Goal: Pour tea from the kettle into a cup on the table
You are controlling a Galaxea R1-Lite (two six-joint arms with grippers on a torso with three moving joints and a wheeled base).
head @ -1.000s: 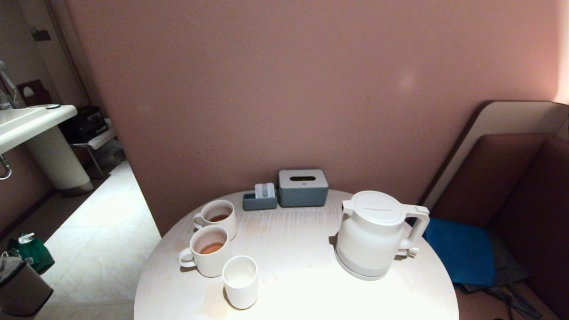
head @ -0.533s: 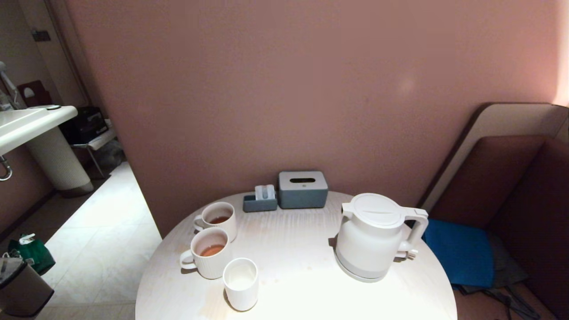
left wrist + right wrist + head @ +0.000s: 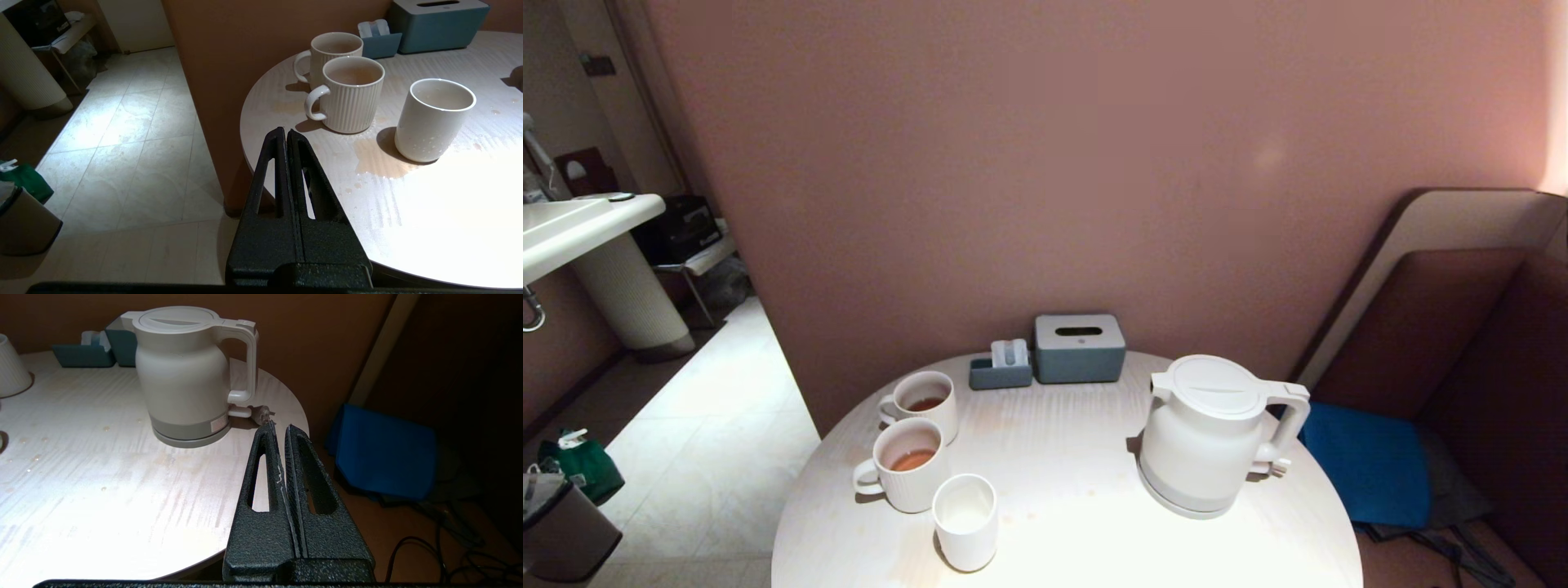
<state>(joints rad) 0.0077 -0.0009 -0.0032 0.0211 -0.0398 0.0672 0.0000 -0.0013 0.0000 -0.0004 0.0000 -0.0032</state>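
— Nothing on the table (image 3: pixel 1078 457) has shifted among itself since a second ago; only the head view has tipped a little, so the whole scene sits slightly lower. What does it show?

— From the head: the kettle (image 3: pixel 1209 433) stands on its base on the right half of the table, handle to the right. Left of it are two ribbed mugs (image 3: pixel 907 461) with tea (image 3: pixel 912 460) in them, and the cup (image 3: pixel 965 521) just beside the nearer mug, close to the front edge. At the back stand a tissue box (image 3: pixel 1080 346) and a small holder (image 3: pixel 1001 366). Neither arm shows.

— And the left wrist?

— Its left gripper (image 3: pixel 286 136) has its fingers pressed together, holding nothing, hanging off the table's edge above the floor (image 3: pixel 122 134). Ahead of the tips stand the mugs, and the cup (image 3: pixel 433 118) is ahead and off to the side, well apart, with a brownish spill (image 3: pixel 374 161) at its foot.

— The right wrist?

— There the right gripper (image 3: pixel 280 430) is also pressed together and empty, poised at the table's rim. The kettle (image 3: pixel 188 371) is near, ahead of the tips, its handle on the side toward them. A blue cushion (image 3: pixel 384 453) lies beyond the table.
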